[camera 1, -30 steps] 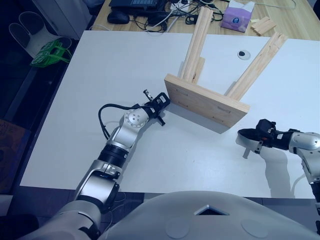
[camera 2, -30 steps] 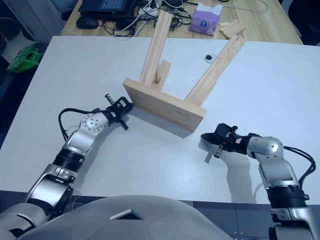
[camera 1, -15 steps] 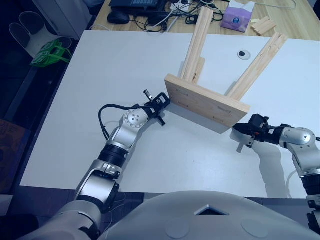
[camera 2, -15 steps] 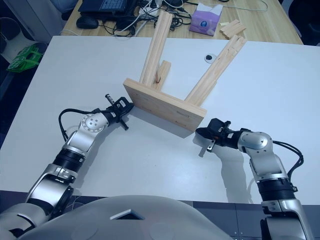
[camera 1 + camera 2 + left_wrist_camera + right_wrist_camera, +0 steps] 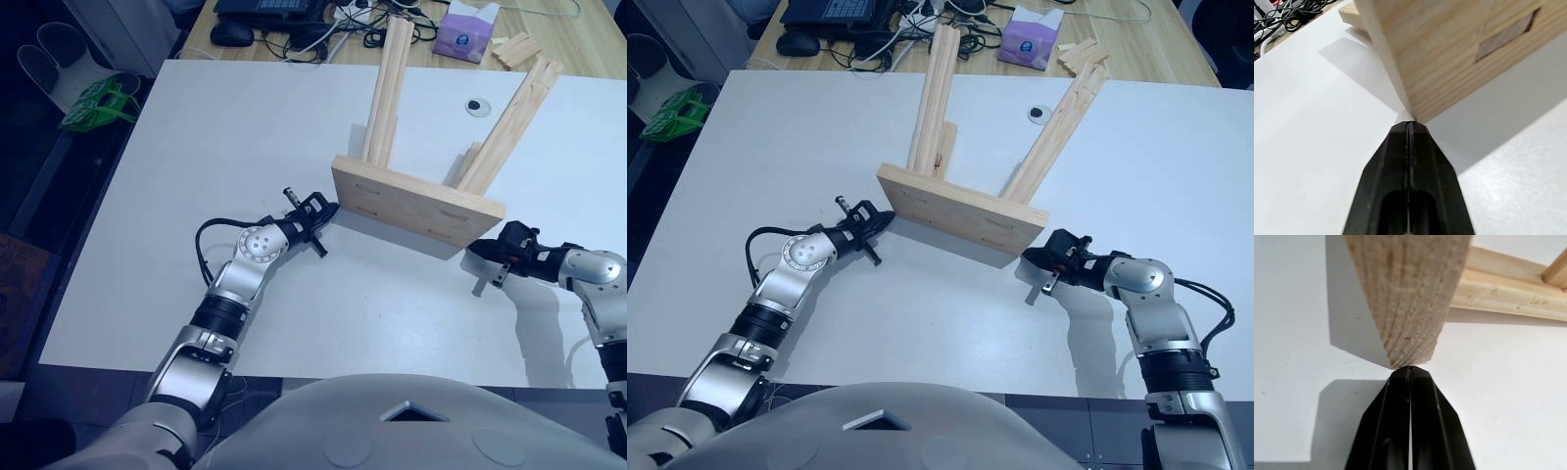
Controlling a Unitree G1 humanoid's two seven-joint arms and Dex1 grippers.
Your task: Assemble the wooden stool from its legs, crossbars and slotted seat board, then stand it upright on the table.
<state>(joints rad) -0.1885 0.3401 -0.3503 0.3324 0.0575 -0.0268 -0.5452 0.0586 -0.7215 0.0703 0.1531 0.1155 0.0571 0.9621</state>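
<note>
Wooden and pale, the stool [image 5: 460, 181] is seen lying on its side on the white surface [image 5: 196, 147], toward the robot's right of the middle. The flat face of its seat board [image 5: 965, 217] is turned toward the robot, and slots can be made out in that face. Two legs are seen running away from the board toward the far edge: one leg [image 5: 385, 93] on the left and another leg [image 5: 511, 116] on the right, spread apart.

The left claw [image 5: 331, 208] is placed low at the board's near left corner. Its fingers [image 5: 1422, 161] are pressed flat together with no gap and nothing is held; the tip is met by the corner of the board in the left wrist view. The right claw [image 5: 474, 251] is placed at the board's near right corner. Its fingers [image 5: 1427, 411] are likewise closed on nothing, and the tip touches the board's corner, where the end grain is shown.

A small black disc [image 5: 476, 106] is found on the surface between the two legs. Behind the surface, a wooden desk [image 5: 568, 29] is seen carrying a purple tissue pack [image 5: 460, 37], a few loose wooden pieces [image 5: 516, 49] and a tangle of cables [image 5: 343, 24]. A green object [image 5: 98, 106] is seen beyond the surface's left edge.
</note>
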